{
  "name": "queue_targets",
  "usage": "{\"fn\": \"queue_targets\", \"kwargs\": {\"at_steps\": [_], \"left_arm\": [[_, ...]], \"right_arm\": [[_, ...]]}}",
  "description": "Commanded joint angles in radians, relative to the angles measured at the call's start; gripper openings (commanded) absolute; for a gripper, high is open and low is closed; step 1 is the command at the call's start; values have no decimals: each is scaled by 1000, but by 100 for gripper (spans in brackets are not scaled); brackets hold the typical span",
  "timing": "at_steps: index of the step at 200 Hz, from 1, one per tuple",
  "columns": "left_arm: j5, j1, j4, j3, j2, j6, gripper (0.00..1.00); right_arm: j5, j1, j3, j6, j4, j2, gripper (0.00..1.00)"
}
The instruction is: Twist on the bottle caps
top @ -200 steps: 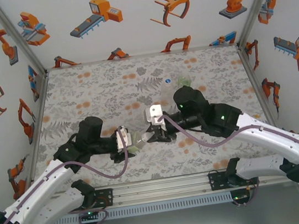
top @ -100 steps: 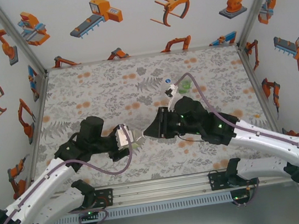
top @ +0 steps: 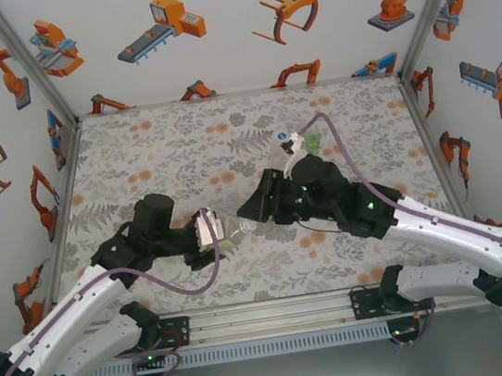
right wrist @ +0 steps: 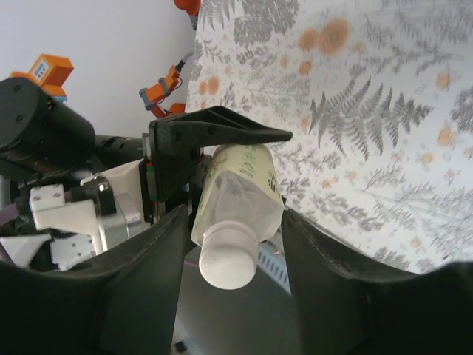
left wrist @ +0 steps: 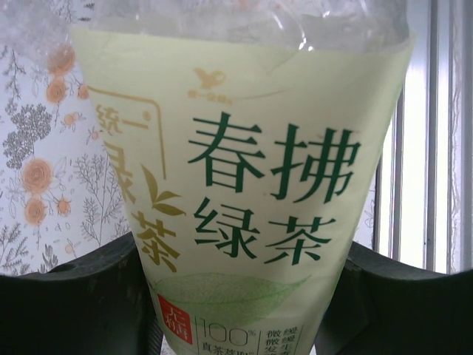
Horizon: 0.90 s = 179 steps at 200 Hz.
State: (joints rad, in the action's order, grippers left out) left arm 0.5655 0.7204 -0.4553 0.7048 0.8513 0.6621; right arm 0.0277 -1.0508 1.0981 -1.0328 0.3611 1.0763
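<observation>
My left gripper [left wrist: 240,292] is shut on a yellowish bottle [left wrist: 244,185] with a pale green label and green Chinese characters. In the top view the left gripper [top: 223,238] holds this bottle [top: 237,238] on its side above the mat, neck towards the right arm. A whitish cap [right wrist: 228,257] sits on the neck of the bottle [right wrist: 240,185]. My right gripper [right wrist: 233,216] is open, with one black finger on either side of the cap and a gap at each side. From above, the right gripper [top: 249,218] meets the bottle's end.
A green-tinted bottle [top: 313,145] and a colourless bottle [top: 282,149] stand at the back right of the flowered mat [top: 162,154], partly hidden by the right arm. Walls with orange robot prints enclose the table. An aluminium rail [top: 269,316] runs along the near edge.
The right arm has turned its wrist over and brought its fingers around the capped end of the held bottle. The left arm and the bottle have stayed nearly still.
</observation>
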Motion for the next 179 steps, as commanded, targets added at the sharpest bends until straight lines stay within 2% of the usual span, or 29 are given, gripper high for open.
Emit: {"fn": "queue_targets", "kwargs": {"at_steps": [1,21,50,80,97,114,179], "left_arm": [[61,4,21,30,-7,19,0],[72,4,21,30,-6,20,0],[89,4,21,28,-7,23,0],[102,4,21,28,-7,22,0],[108,4,20,28,-5,21,0],[107,4,13,28,-7,21,0],[130,5,13,34,5,19,0]], "right_arm": [[15,2,60,288,-10,-52,54],[-52,3,62,551,-32,-69,54],[-265,2,45,977,-50,-84,54],[-481,2,107,1389,106,-52,54],[-544,3,137,1577,200,-27,53],[-573,2,148,1662,233,-8,53],[-541,2,161,1662,167,44,46]]}}
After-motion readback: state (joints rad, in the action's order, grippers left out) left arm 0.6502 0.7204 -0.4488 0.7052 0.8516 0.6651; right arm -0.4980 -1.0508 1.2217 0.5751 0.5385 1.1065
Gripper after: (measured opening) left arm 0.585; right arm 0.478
